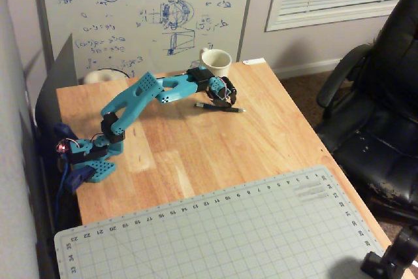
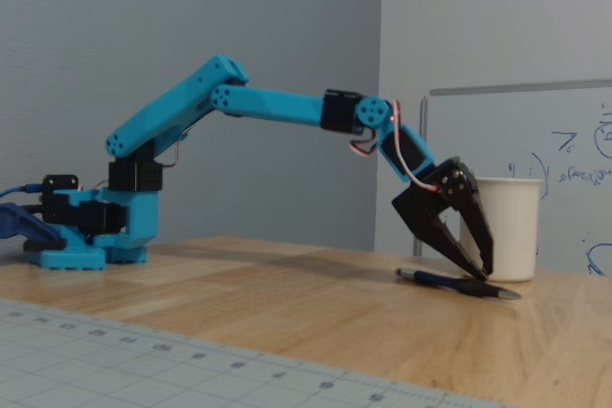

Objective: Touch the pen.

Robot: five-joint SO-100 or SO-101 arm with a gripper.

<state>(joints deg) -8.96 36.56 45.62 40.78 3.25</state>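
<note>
The pen (image 1: pixel 204 105) is thin and dark with a silvery tip. It lies flat on the wooden table (image 1: pixel 196 155), just in front of the white mug (image 1: pixel 216 61). The blue arm reaches out over it. In the fixed view the black gripper (image 2: pixel 483 272) points steeply down, and its fingertips come together at the pen (image 2: pixel 435 280), near the pen's tip end and level with its top. The jaws look shut and hold nothing. In the overhead view the gripper (image 1: pixel 227 104) is just behind the pen.
The mug (image 2: pixel 507 226) stands right behind the gripper. The arm's base (image 1: pixel 91 161) sits at the table's left edge. A grey cutting mat (image 1: pixel 215 233) covers the near part of the table. A black office chair (image 1: pixel 379 96) stands to the right, a whiteboard (image 1: pixel 144 11) behind.
</note>
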